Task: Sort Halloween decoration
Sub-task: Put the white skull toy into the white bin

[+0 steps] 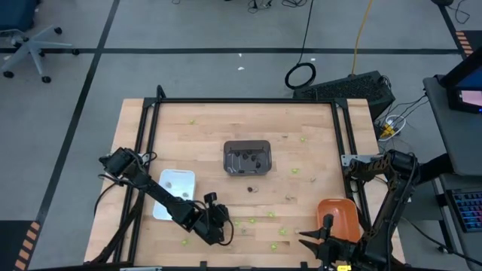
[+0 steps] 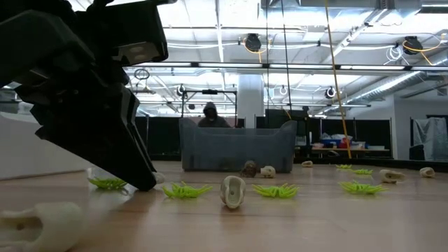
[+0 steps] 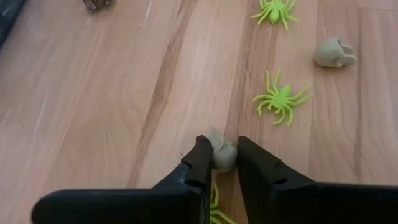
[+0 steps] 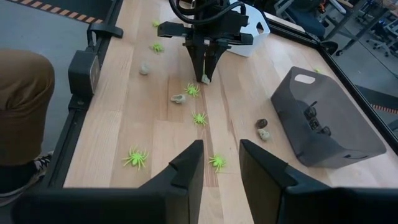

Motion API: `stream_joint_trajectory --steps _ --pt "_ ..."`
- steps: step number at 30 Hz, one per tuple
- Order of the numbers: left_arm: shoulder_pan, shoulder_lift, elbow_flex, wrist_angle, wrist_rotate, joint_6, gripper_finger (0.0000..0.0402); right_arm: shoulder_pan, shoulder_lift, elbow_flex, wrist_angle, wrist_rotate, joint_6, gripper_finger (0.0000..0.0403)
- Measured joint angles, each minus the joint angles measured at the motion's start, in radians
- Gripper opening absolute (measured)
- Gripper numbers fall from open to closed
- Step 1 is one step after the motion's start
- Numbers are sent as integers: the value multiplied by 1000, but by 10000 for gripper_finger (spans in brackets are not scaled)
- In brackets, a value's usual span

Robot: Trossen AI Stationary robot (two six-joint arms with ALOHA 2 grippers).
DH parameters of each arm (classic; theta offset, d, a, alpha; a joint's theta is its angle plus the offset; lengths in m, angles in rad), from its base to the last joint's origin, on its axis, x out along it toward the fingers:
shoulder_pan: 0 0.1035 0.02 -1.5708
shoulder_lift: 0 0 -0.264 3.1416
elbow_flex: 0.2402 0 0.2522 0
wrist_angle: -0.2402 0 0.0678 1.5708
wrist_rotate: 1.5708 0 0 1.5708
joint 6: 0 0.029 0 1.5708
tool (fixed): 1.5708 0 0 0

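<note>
Slippage worries us: our left end effector (image 3: 222,163) pinches a tan skull (image 3: 221,153) low on the counter (image 3: 99,106) only by its fingertips, right end effector (image 4: 221,163) idle, parted, empty

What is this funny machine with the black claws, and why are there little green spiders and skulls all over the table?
It is a robot with two black arms, each ending in a two-finger claw. One picture looks down from above, one looks across the table, and two come from cameras on the wrists. Toy green spiders and tan skulls lie scattered on the wooden table, with a grey tray, a white tray and an orange tray. The left claw is pinching one small tan skull on the table. The right claw waits near the orange tray, holding nothing.
</note>
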Motion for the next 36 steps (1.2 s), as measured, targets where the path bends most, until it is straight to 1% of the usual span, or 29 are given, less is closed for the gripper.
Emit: stream_joint_trajectory --steps 10,21,24,29,32,36 --pt "0 0 -1 1 -5 3 54 0 0 0 0 0 0 91" --pt "0 -18 -3 -3 -11 122 54 0 0 0 0 0 0 91" --pt "1 -43 -3 2 -25 190 54 0 0 0 0 0 0 91" --pt "0 -85 -3 5 -52 344 53 0 0 0 0 0 0 91" --pt "-1 -106 -3 11 -66 479 53 0 0 0 0 0 0 91" --pt "-1 -113 -3 12 -68 699 53 0 0 0 0 0 0 91"
